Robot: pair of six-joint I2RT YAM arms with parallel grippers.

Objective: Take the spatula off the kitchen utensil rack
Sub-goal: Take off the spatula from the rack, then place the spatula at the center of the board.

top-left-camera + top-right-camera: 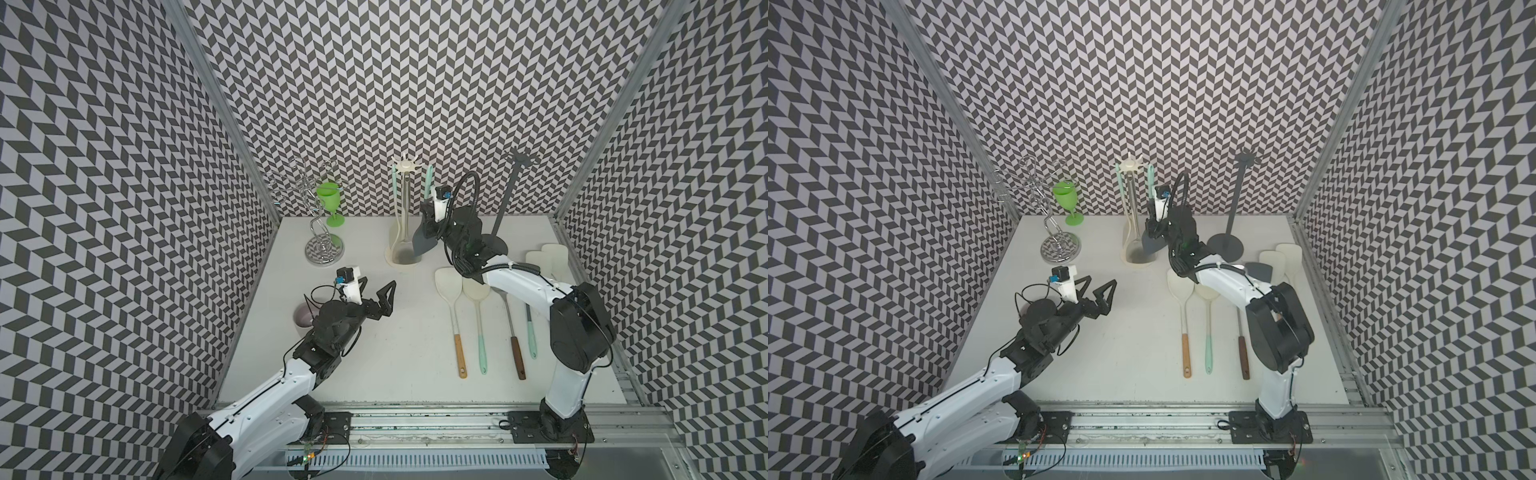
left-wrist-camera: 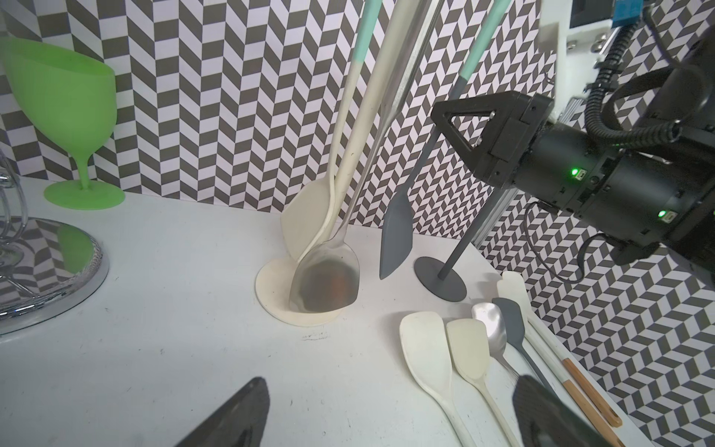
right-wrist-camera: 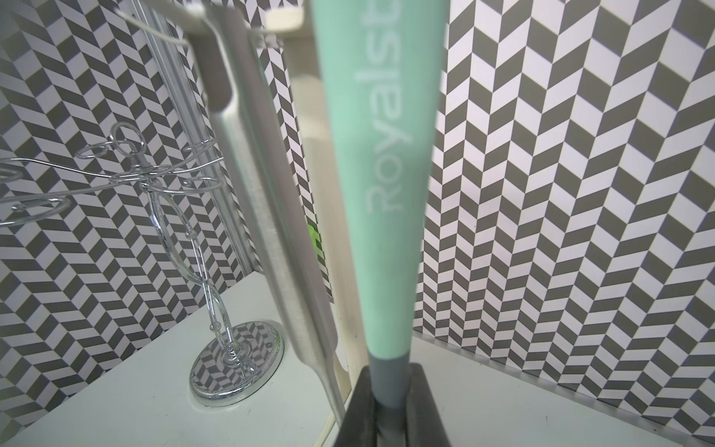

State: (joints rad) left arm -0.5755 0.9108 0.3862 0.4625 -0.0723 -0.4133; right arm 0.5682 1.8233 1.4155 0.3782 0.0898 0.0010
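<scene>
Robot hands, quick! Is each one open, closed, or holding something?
Left gripper: open, holding nothing.
Right gripper: closed on the grey spatula, just below its mint handle.

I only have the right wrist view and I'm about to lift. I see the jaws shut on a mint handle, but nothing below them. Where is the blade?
Observer: The mint-handled spatula ends in a grey blade that hangs beside the cream base of the rack. It looks just clear of the table.
Operator: Anything else on that rack?
Observer: Yes. A cream spatula and a steel turner hang there, their blades reaching down to the base.
Operator: Is the left arm in my way?
Observer: No. The left gripper is open over the table, well short of the rack.
</scene>
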